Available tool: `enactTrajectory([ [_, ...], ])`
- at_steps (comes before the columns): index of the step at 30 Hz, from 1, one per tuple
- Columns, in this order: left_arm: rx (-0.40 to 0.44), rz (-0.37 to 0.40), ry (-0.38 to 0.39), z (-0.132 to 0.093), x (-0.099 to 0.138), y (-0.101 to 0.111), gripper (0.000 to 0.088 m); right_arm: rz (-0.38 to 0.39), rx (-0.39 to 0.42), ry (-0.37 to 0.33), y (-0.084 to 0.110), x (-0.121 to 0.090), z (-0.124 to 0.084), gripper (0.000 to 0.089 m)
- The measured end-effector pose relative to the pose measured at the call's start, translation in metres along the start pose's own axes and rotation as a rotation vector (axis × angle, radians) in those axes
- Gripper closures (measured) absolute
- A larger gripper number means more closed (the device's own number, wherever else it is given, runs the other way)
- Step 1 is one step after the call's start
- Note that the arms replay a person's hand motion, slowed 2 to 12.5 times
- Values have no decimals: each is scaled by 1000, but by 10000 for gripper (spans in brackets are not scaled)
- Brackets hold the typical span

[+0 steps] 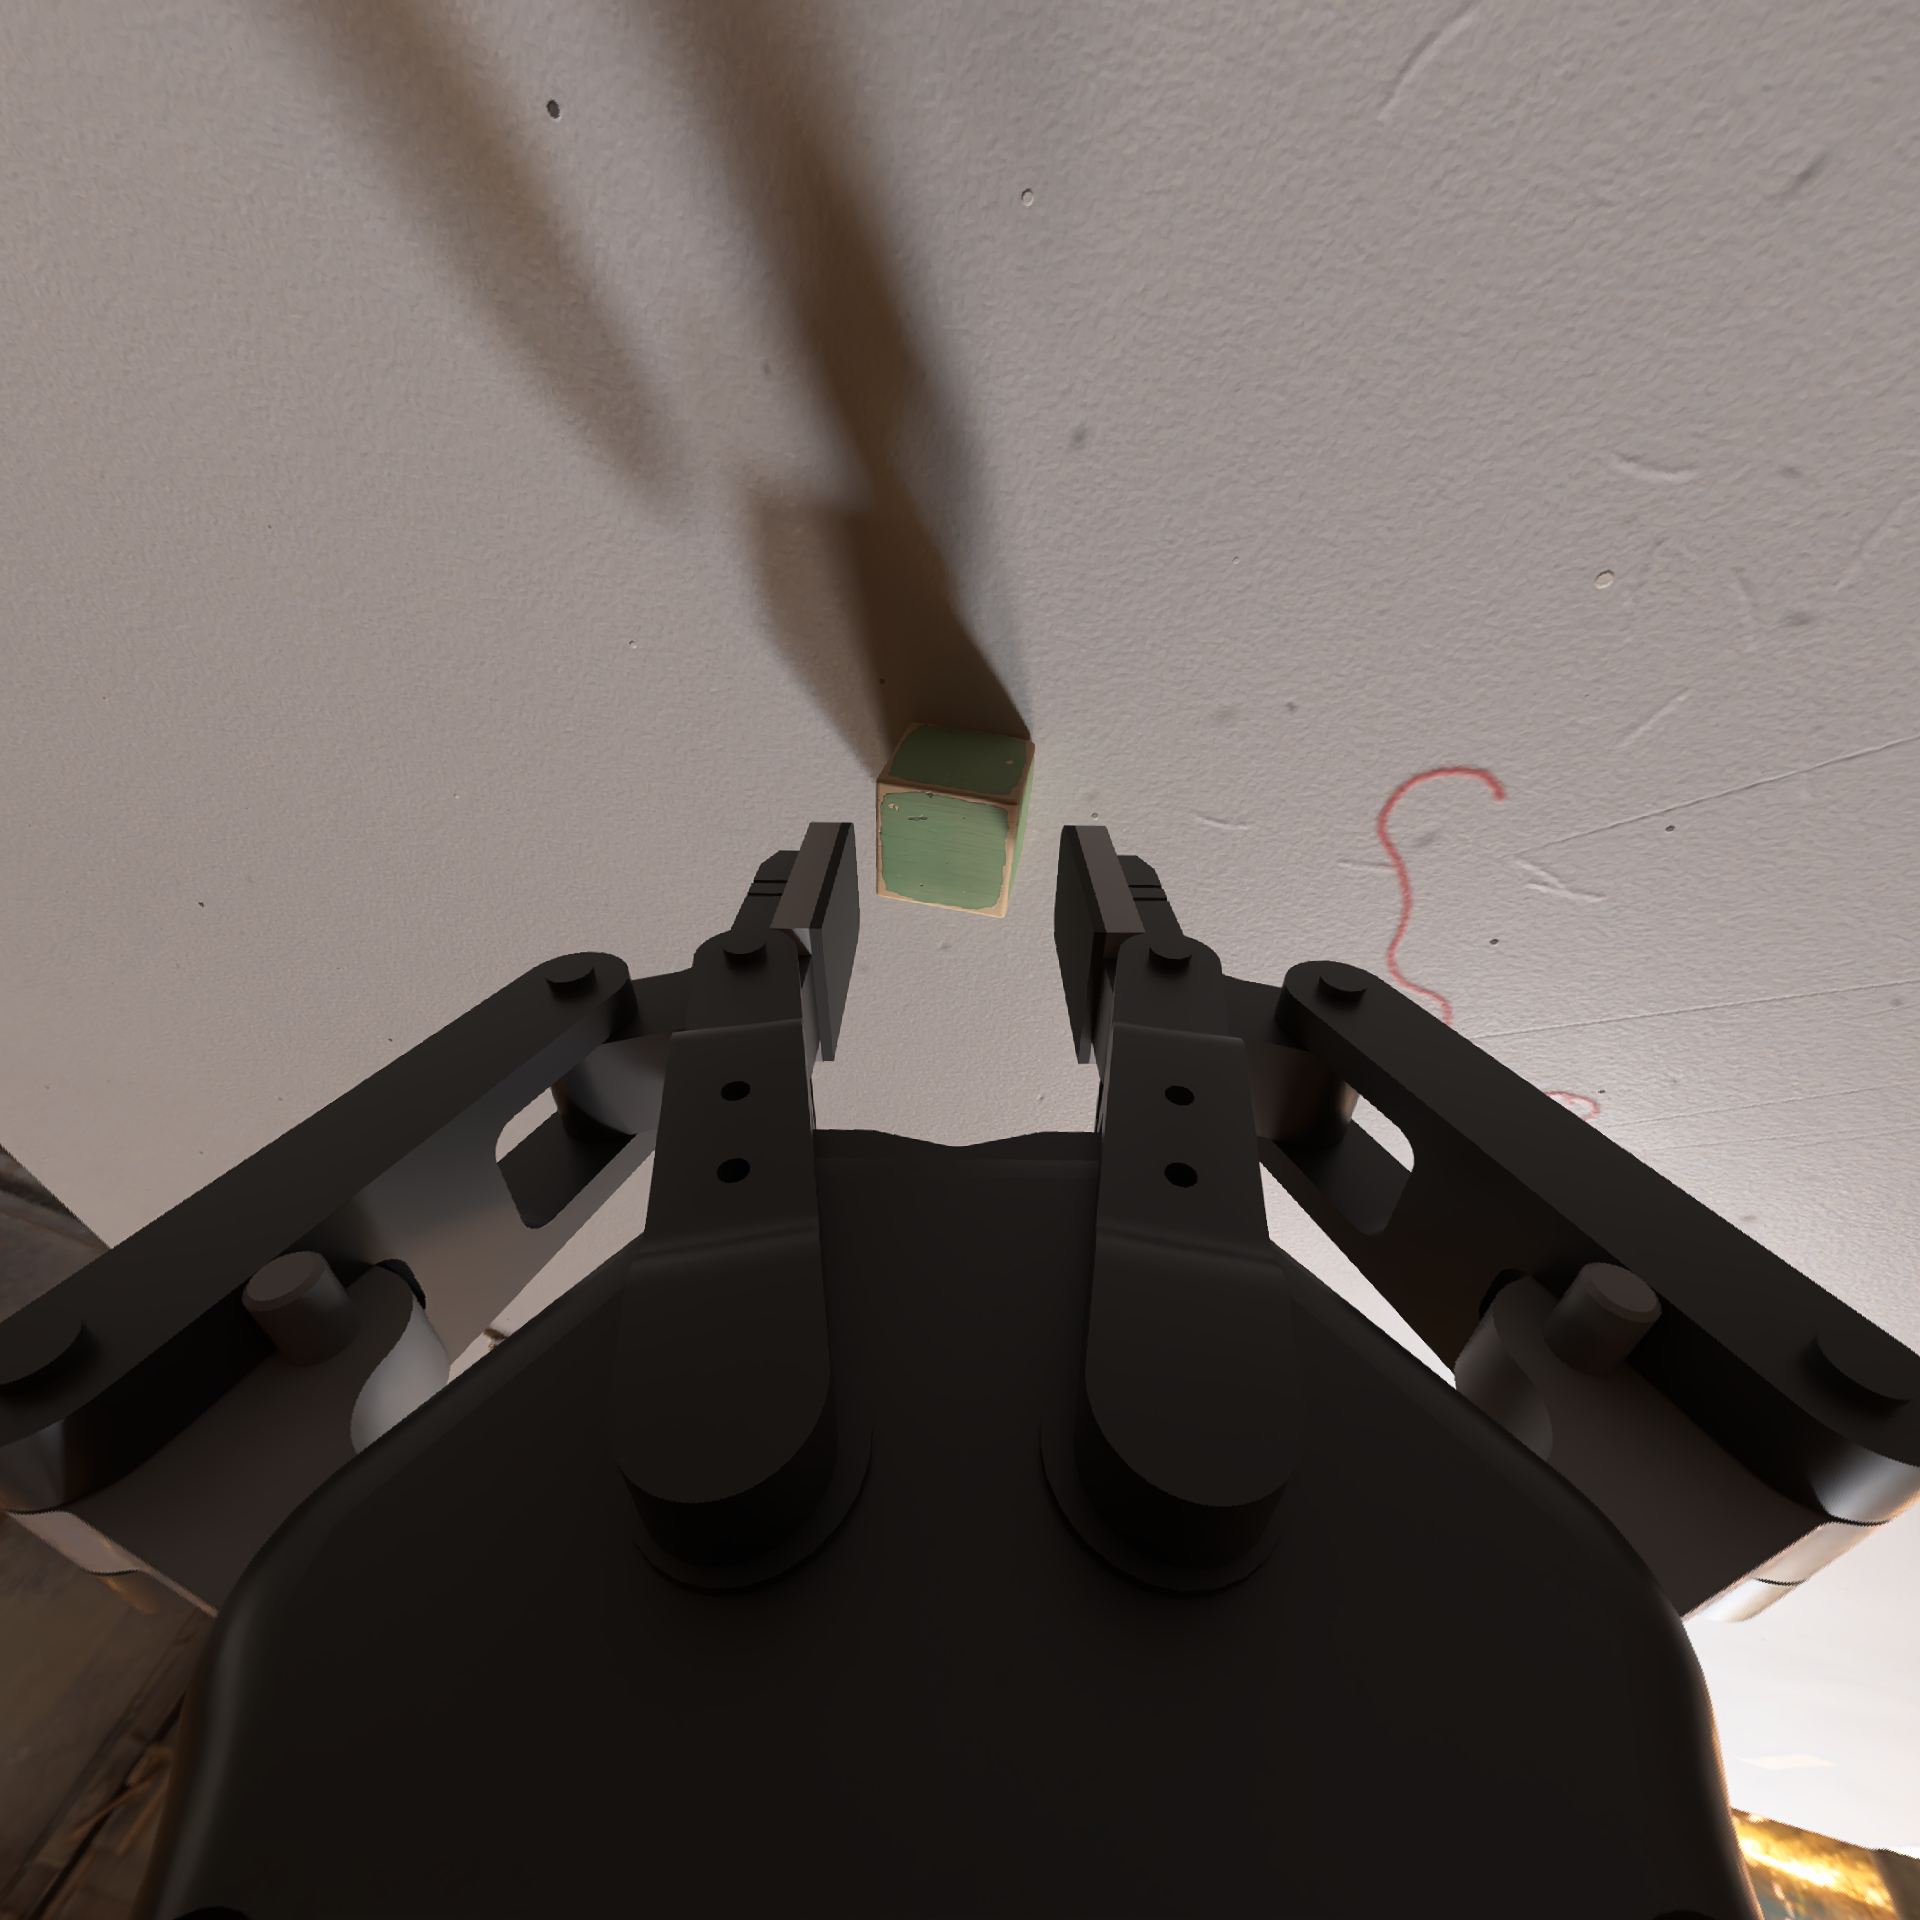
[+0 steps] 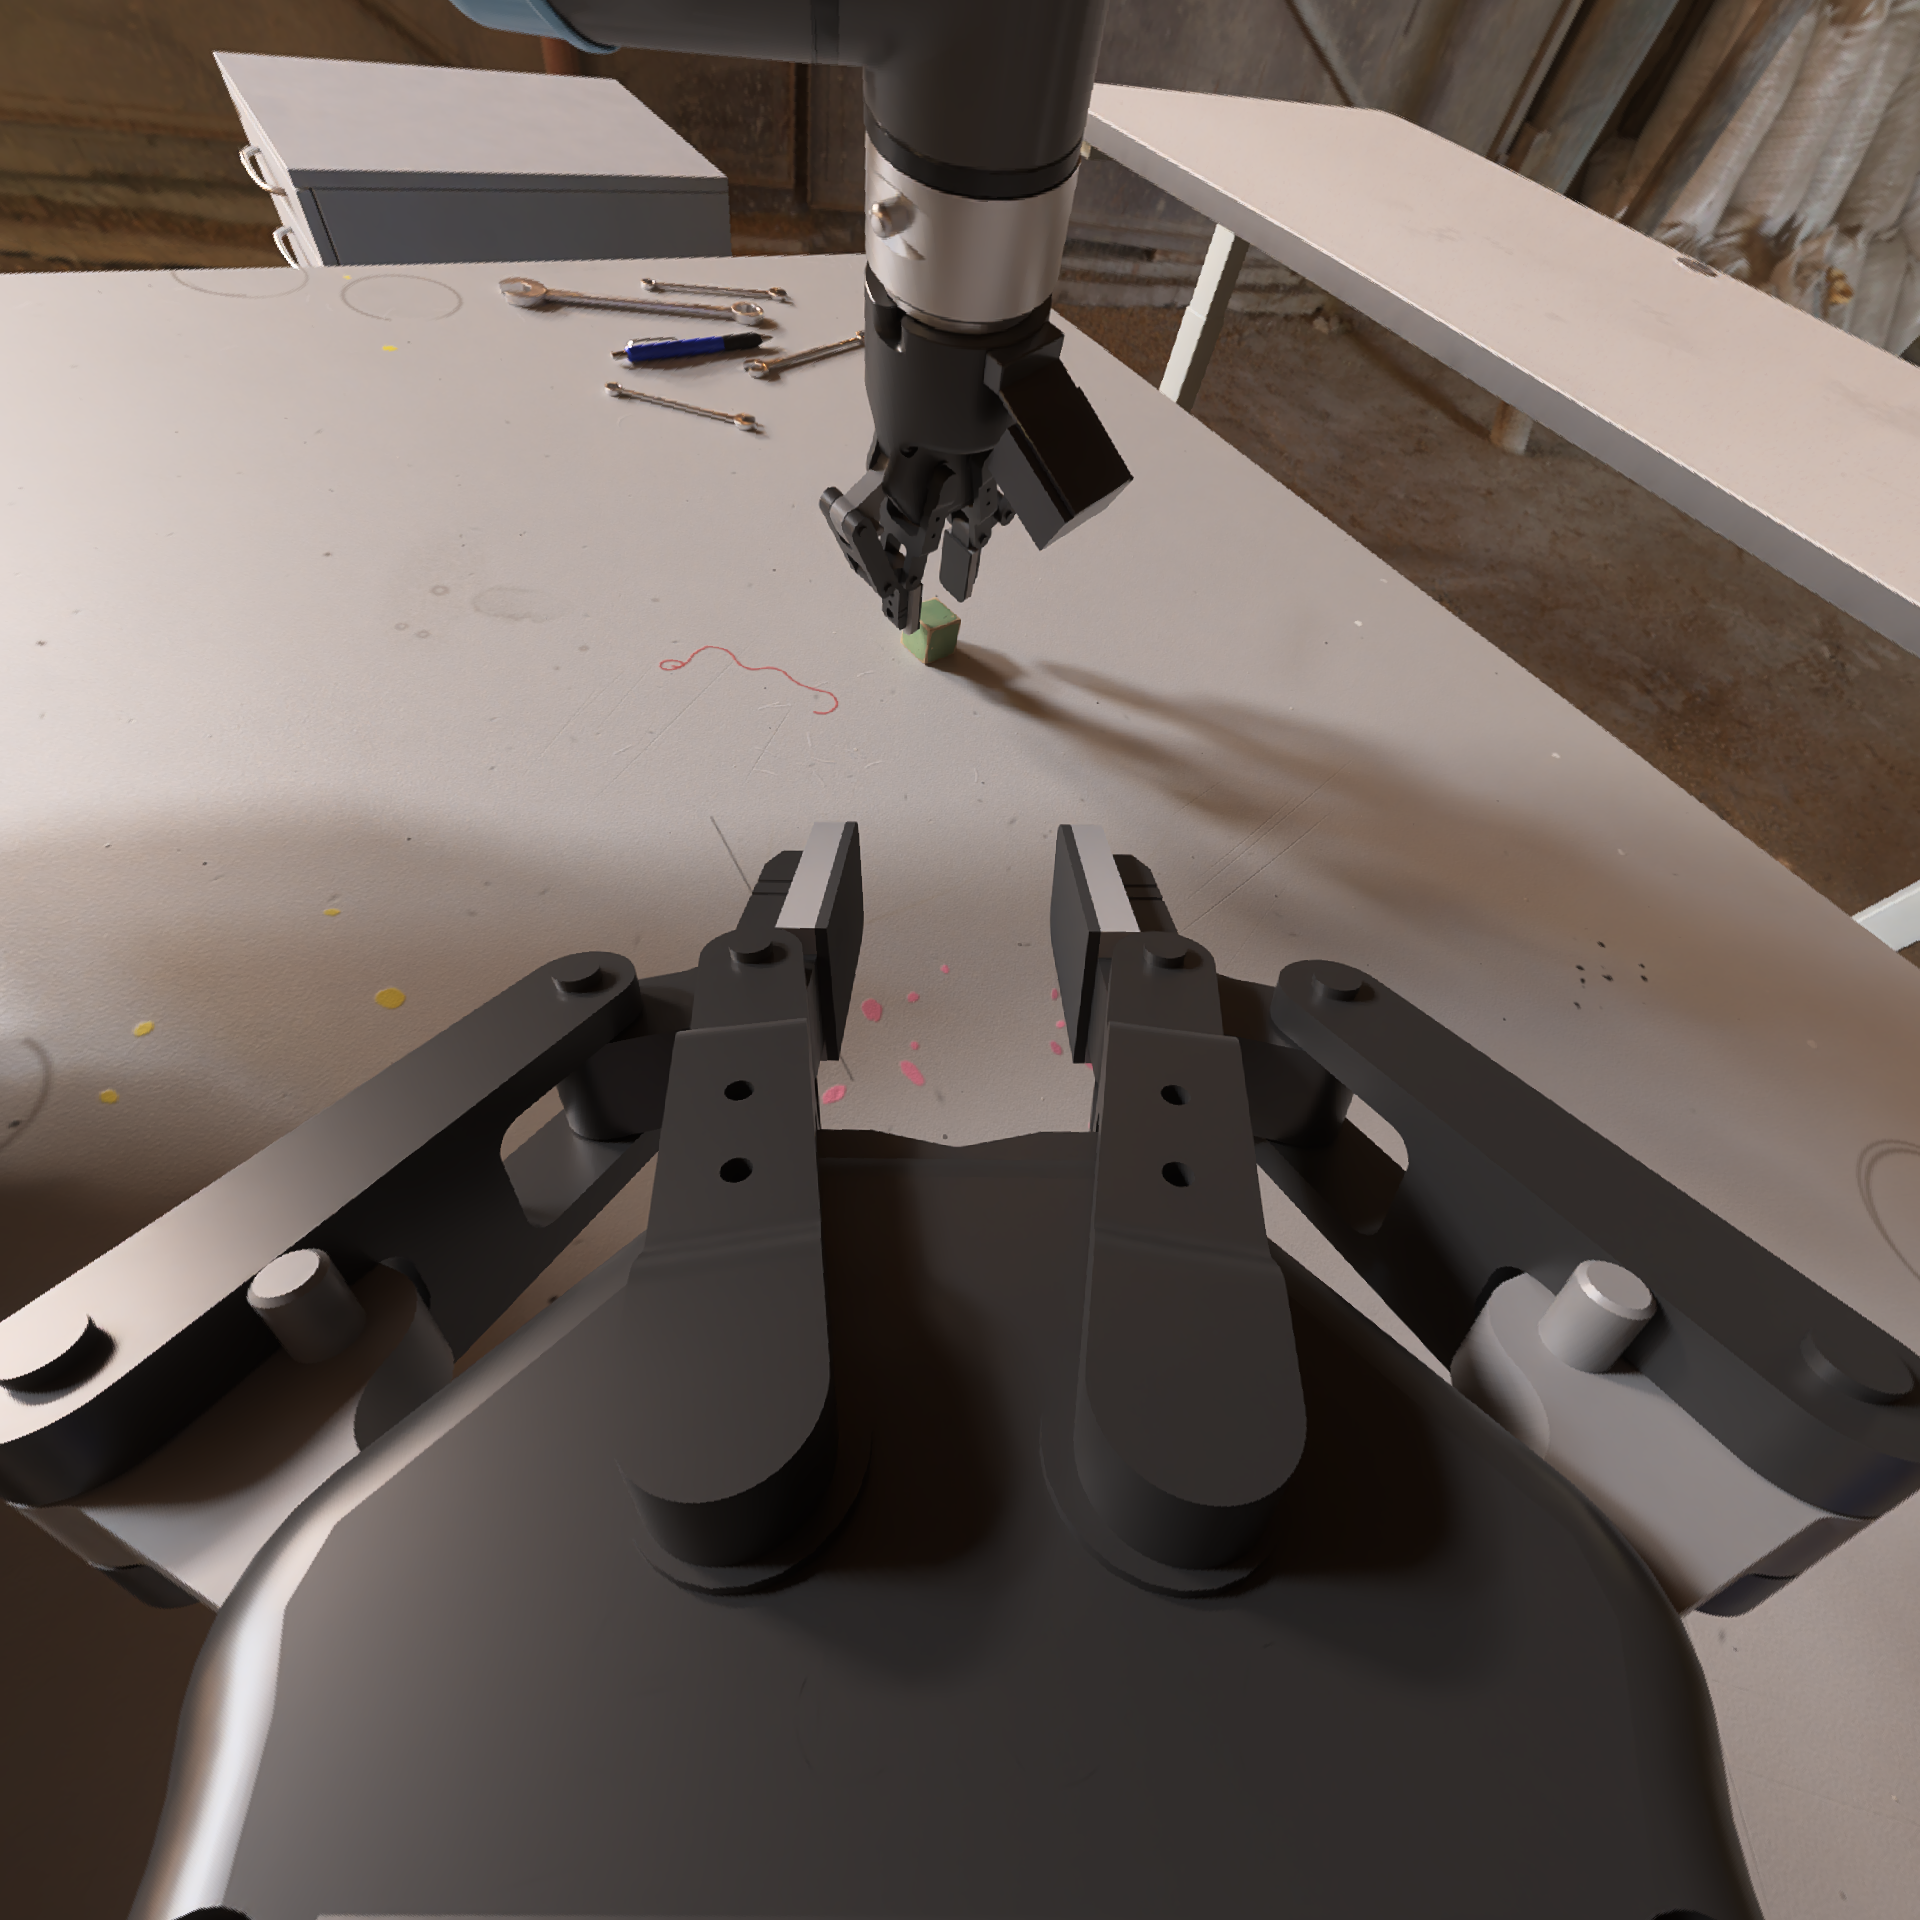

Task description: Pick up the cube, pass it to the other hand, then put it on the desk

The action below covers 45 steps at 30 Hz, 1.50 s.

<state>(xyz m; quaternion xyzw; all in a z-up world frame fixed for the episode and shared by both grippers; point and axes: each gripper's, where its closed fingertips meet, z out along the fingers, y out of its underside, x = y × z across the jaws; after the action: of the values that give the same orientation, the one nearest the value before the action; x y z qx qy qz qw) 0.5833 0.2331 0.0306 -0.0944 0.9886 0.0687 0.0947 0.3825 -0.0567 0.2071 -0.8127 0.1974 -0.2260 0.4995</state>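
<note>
A small green cube [image 1: 948, 831] with worn tan edges sits on the pale desk [image 1: 1351, 416]. My left gripper [image 1: 956, 873] is open and hangs just above the cube, its fingertips [image 1: 826, 862] on either side of it, not touching. In the right wrist view the cube [image 2: 932, 645] lies at mid-desk under the left gripper [image 2: 928, 597]. My right gripper [image 2: 956, 883] is open and empty, well back from the cube, over the near part of the desk [image 2: 312, 675].
Several spanners [image 2: 634, 299] and a blue pen [image 2: 691, 346] lie at the desk's far side. A red scribble [image 2: 748, 670] marks the desk beside the cube. A grey drawer cabinet [image 2: 468, 166] and a second white table [image 2: 1507, 312] stand beyond the desk.
</note>
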Motion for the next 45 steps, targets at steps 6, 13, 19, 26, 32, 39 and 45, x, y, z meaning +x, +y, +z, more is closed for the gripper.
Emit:
enactTrajectory([
  [6,2,7,-18,-1,-3,-1,479,0,0,-1,0,0,0,560],
  [13,3,12,-38,-2,-7,-2,402,-1,-1,-2,0,0,0,560],
  [19,0,21,-44,0,-8,-3,334,-2,-4,-1,0,-1,0,560],
  [26,-15,25,-41,3,-8,-2,329,-2,-4,2,0,0,-1,560],
  [32,-10,21,-38,4,-8,-2,326,-2,-2,6,0,1,-1,561],
  [39,-5,18,-41,4,-8,-2,326,0,0,6,-1,1,-2,562],
  [45,-4,25,-54,4,-9,-2,325,-1,-2,4,-1,1,-1,562],
])
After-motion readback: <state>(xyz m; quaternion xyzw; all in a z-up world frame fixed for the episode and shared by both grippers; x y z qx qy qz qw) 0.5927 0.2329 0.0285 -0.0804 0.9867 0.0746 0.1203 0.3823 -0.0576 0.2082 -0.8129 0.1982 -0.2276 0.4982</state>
